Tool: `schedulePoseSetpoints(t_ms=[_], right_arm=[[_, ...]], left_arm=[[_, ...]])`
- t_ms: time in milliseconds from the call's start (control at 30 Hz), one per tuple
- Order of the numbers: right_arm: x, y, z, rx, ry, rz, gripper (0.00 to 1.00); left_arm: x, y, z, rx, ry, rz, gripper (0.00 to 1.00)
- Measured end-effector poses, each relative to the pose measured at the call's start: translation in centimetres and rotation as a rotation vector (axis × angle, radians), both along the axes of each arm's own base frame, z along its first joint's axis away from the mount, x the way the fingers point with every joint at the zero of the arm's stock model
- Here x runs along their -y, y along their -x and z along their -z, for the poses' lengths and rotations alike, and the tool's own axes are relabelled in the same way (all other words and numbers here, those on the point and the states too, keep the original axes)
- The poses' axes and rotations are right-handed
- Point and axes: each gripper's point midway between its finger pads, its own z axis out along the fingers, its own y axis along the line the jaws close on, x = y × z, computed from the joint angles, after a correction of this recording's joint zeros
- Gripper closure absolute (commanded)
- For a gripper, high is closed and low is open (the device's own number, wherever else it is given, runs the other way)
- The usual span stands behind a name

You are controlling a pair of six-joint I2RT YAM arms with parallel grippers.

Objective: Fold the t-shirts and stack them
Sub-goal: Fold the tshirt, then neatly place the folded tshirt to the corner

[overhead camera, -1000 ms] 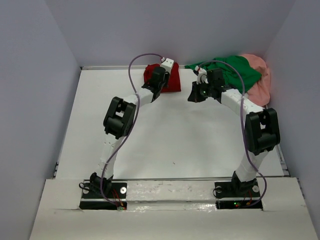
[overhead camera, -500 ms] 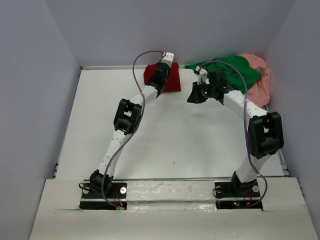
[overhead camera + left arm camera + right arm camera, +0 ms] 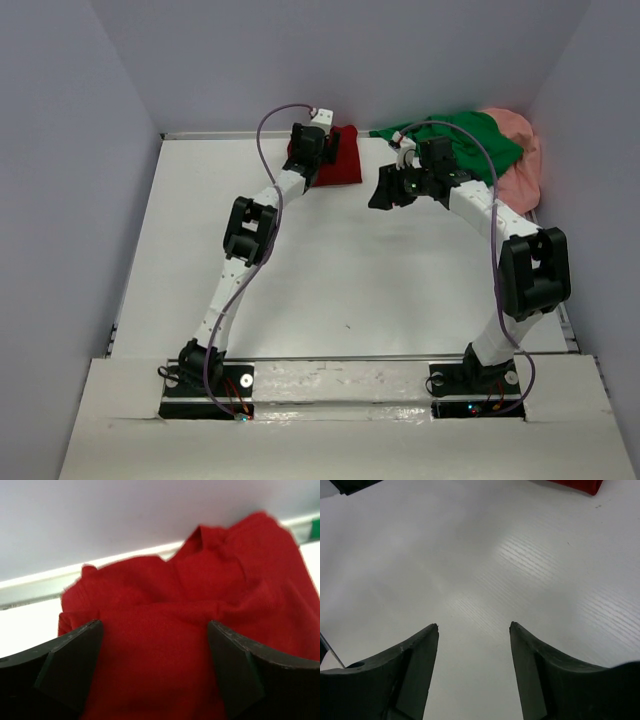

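So, L gripper [image 3: 154, 630]: jaws wide, nothing held, just over dark red t-shirt [image 3: 345, 160].
R gripper [image 3: 474, 627]: jaws apart, empty, above bare table [image 3: 330, 290].
Step tip: I'd lift L straight off (no snagging cloth), then go for green t-shirt [image 3: 470, 140].
Red look: compact folded bundle, slightly rumpled, far edge by back wall.
Others: green + pink t-shirt [image 3: 520, 160] heaped unfolded, far-R corner.

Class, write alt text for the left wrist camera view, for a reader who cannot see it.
A bunched dark red t-shirt fills the view, on a white table by a pale wall. Black jaws stand wide open at its sides.
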Motion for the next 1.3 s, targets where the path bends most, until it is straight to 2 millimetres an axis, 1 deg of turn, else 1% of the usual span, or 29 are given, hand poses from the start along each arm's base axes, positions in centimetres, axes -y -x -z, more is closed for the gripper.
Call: schedulePoseSetpoints(t_ms=[67,100,167,200,233,267,333,367,433,467,500,533,567,600,633,667,700,800,933,1000,1033,1100,1167,1200,1300], right_arm=[[0.0,0.0,0.1,-0.003,0.001,0.0,0.3],[0.0,0.0,0.1,-0.003,0.002,0.0,0.3],[0.0,0.0,0.1,-0.003,0.003,0.001,0.3],[0.0,0.1,0.1,-0.004,0.003,0.001,0.3],[0.0,0.1,0.1,-0.004,0.003,0.001,0.3],[0.0,0.1,0.1,-0.004,0.002,0.001,0.3],[0.0,0.1,0.2,-0.005,0.003,0.001,0.3],[0.1,0.1,0.2,-0.006,0.003,0.001,0.3],[0.1,0.2,0.4,-0.011,0.004,0.0,0.3],[0.1,0.3,0.6,-0.015,0.004,-0.001,0.3],[0.1,0.5,0.7,-0.021,0.004,-0.002,0.3],[0.1,0.5,0.8,-0.023,0.004,-0.002,0.3],[0.1,0.5,0.8,-0.024,0.004,-0.003,0.31],[0.1,0.5,0.8,-0.024,0.003,-0.004,0.3],[0.0,0.5,0.8,-0.024,0.002,-0.005,0.3],[0.0,0.5,0.8,-0.025,0.002,-0.005,0.3],[0.0,0.5,0.8,-0.026,0.002,-0.006,0.3],[0.0,0.5,1.0,-0.03,0.002,-0.007,0.3],[0.0,0.5,1.2,-0.036,0.003,-0.007,0.3],[0.0,0.5,1.4,-0.041,0.002,-0.01,0.3],[-0.1,0.5,1.6,-0.045,0.002,-0.01,0.3],[-0.1,0.5,1.8,-0.051,0.004,-0.01,0.3],[-0.1,0.5,2.1,-0.056,0.005,-0.01,0.31],[-0.1,0.5,2.2,-0.059,0.006,-0.011,0.31],[-0.1,0.5,2.4,-0.064,0.006,-0.012,0.31]], left_arm=[[0.2,0.6,0.6,0.0,-0.048,-0.011,0.01],[0.4,0.6,0.5,0.003,-0.057,-0.01,0.01],[0.9,0.9,-0.2,0.024,-0.084,-0.016,0.01],[1.2,0.9,-0.9,0.042,-0.096,-0.022,0.01],[1.3,0.6,-2.5,0.076,-0.102,-0.034,0.01],[1.3,0.5,-2.7,0.083,-0.103,-0.039,0.01],[1.6,0.4,-4.8,0.127,-0.102,-0.05,0.01],[1.7,0.3,-6.4,0.155,-0.094,-0.058,0.01],[1.6,0.4,-8.5,0.184,-0.082,-0.064,0.01],[1.5,0.5,-9.4,0.195,-0.077,-0.068,0.05],[1.5,0.6,-10.7,0.21,-0.068,-0.071,0.23],[1.4,0.7,-11.6,0.222,-0.063,-0.071,0.33],[1.4,0.8,-12.4,0.228,-0.049,-0.072,0.4],[1.4,0.9,-13.1,0.23,-0.045,-0.072,0.43],[1.3,1.0,-13.7,0.23,-0.041,-0.071,0.43],[1.3,1.2,-14.1,0.226,-0.031,-0.067,0.42],[1.3,1.4,-14.3,0.216,-0.025,-0.059,0.39],[1.7,1.9,-14.0,0.162,-0.004,-0.026,0.35],[2.7,3.1,-11.9,0.054,0.023,0.035,0.36],[3.2,3.9,-10.3,-0.017,0.033,0.064,0.38],[3.5,4.3,-9.6,-0.05,0.039,0.076,0.46],[3.7,4.9,-8.6,-0.098,0.046,0.093,0.55],[4.0,5.5,-7.8,-0.142,0.055,0.108,0.68],[4.1,5.8,-7.4,-0.161,0.062,0.116,0.77],[4.4,6.4,-6.5,-0.205,0.077,0.129,0.82]])
